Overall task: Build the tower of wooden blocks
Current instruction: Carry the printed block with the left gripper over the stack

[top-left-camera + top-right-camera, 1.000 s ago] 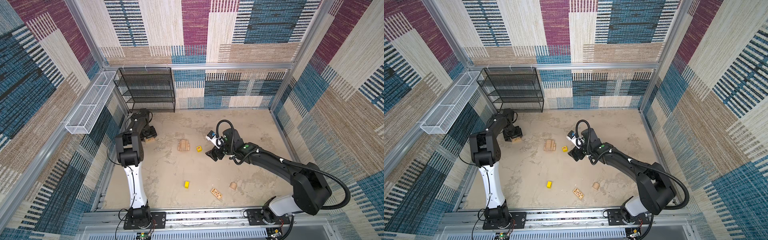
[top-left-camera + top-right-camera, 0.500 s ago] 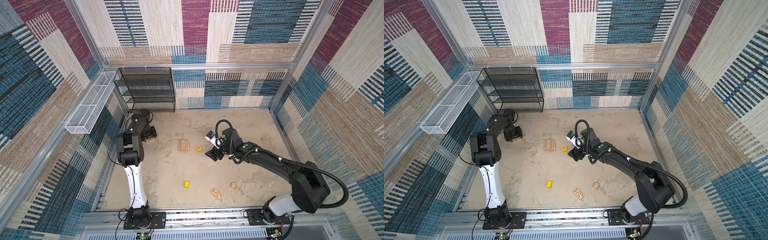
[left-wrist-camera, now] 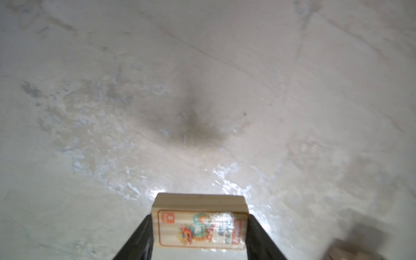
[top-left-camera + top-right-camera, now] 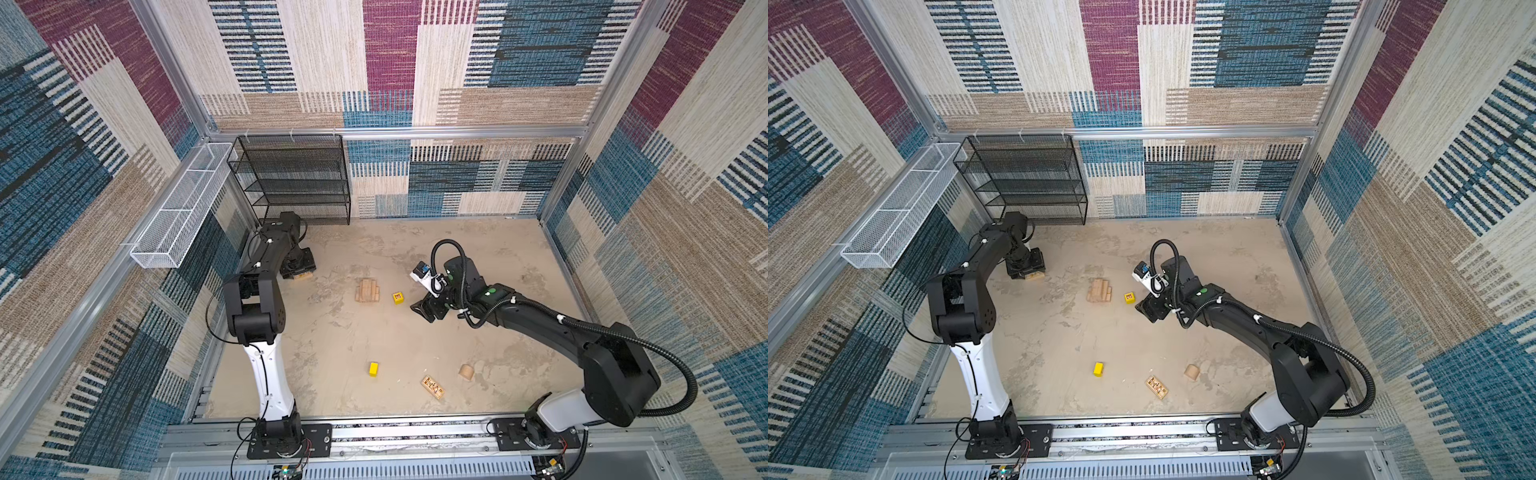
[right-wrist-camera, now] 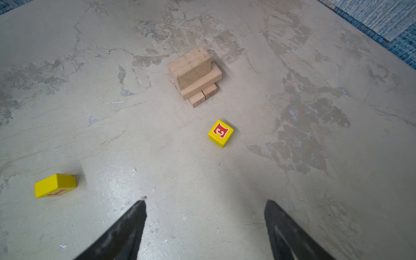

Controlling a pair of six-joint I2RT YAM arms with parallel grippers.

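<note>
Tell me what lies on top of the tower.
The tower ends in one tan block with a bare top face. The yellow E block lies apart on the table. Lower layers are partly covered.

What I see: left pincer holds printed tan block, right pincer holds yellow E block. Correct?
No. The right pincer is open and empty; the yellow E block lies loose ahead of it, per the right wrist view. The left pincer does hold the printed tan block.

free: mid floor (image 4: 340, 345) | obstacle: lettered yellow block (image 4: 398, 297) beside tower (image 4: 368, 289)
</note>
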